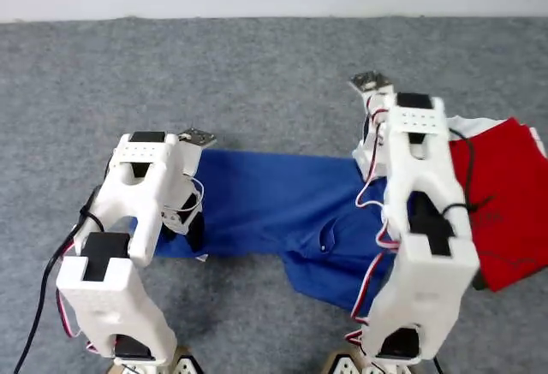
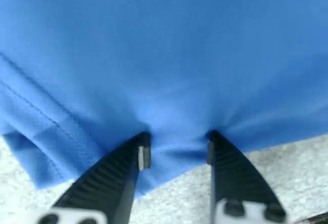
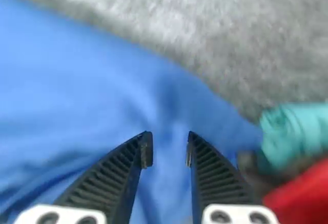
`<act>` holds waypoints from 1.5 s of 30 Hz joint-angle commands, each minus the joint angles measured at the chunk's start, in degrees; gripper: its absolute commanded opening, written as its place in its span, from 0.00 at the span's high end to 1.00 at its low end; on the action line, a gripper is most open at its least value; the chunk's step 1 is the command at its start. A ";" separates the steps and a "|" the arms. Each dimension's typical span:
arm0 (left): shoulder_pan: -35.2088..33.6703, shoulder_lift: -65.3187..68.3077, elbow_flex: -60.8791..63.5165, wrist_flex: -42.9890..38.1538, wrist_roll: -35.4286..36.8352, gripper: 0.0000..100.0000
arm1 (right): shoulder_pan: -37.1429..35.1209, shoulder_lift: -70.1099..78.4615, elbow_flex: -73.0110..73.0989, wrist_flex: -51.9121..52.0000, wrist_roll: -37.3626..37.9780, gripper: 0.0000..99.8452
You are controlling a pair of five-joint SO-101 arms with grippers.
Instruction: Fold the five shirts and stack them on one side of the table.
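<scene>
You have the blue shirt [image 1: 274, 194] spread on the desk [image 1: 257, 74] beside a red shirt [image 1: 501, 186], with your left claw [image 2: 177, 149] and right claw [image 3: 166, 149] both parted over its cloth.

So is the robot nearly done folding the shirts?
Yes, nearly. A red shirt lies at one side, seemingly done. The left tool and right tool are on the blue shirt, which is half spread. It needs finishing and stacking.

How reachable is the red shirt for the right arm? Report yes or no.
Probably yes: the red shirt lies just beside the right gripper, whose jaws stand open over the blue shirt.
</scene>
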 commanded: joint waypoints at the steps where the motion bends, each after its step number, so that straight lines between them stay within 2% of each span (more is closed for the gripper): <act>1: -0.53 -1.85 -0.04 -0.35 -1.05 0.81 | -2.15 -9.89 -1.76 10.33 2.99 0.88; 4: -0.53 -1.67 0.04 -1.14 -0.88 0.81 | -3.56 -13.49 3.69 15.60 5.10 0.88; 8: -0.44 -1.32 0.31 -2.90 -0.53 0.81 | -5.76 -17.71 17.58 15.87 8.88 0.88; 13: -0.09 -1.32 0.22 -5.63 -0.44 0.81 | -9.89 -25.80 34.55 8.40 9.85 0.88; 17: -0.09 -1.32 0.22 -5.54 -0.44 0.81 | -11.91 -30.11 42.29 2.33 8.26 0.88; 21: -0.09 -1.32 0.22 -5.45 -0.44 0.81 | -13.76 -30.73 42.81 0.66 6.59 0.88; 24: -0.09 -1.32 0.22 -5.63 -0.44 0.81 | -17.54 -30.73 42.81 0.22 6.15 0.88; 31: 0.00 -1.32 0.22 -5.54 -0.44 0.81 | -26.59 -30.64 42.81 -8.04 0.88 0.88; 38: 0.00 -1.32 0.31 -5.54 -0.44 0.81 | -27.03 -29.41 43.96 -18.51 -0.26 0.88; 45: 0.00 -1.32 0.31 -5.63 -0.44 0.81 | -27.12 -19.12 43.96 -21.32 -0.53 0.88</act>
